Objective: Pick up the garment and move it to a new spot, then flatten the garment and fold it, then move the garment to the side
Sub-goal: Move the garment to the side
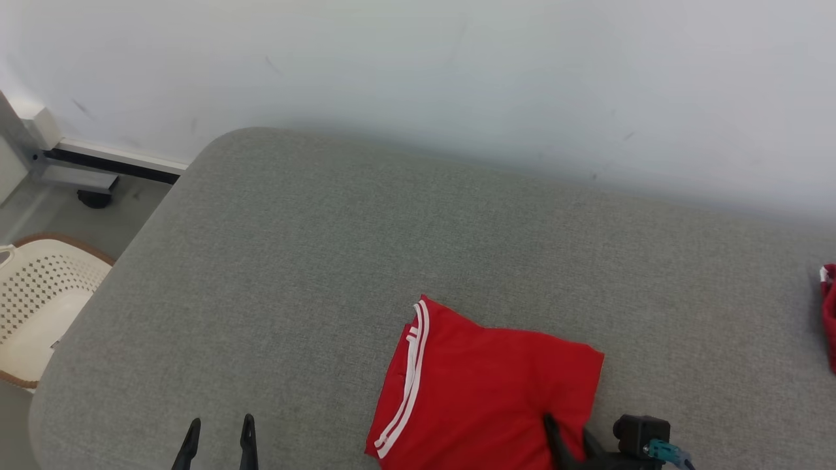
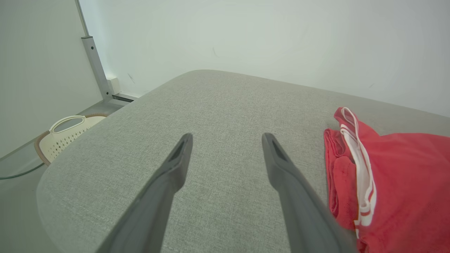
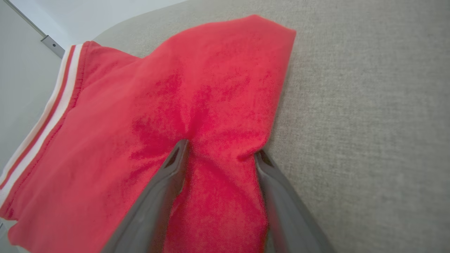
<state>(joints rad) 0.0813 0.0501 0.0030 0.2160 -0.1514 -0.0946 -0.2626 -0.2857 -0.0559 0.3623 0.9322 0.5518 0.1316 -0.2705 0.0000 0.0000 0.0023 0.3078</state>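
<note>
A red garment [image 1: 490,385] with white stripes along its left hem lies folded on the grey padded surface [image 1: 326,261], near the front edge. My right gripper [image 1: 567,425] is closing at the garment's right front part. In the right wrist view its fingertips [image 3: 182,146] press into the red cloth [image 3: 175,88], and a ridge of fabric bunches between them. My left gripper [image 1: 221,423] is open over bare grey surface, left of the garment. In the left wrist view the gripper [image 2: 226,137] holds nothing, and the garment's striped hem [image 2: 362,175] lies just to its right.
A cream perforated basket [image 1: 39,307] stands on the floor beyond the surface's left edge. Another red cloth [image 1: 828,313] shows at the far right edge. A white wall [image 1: 457,65] runs behind the surface, with a metal frame foot [image 1: 65,170] at the left.
</note>
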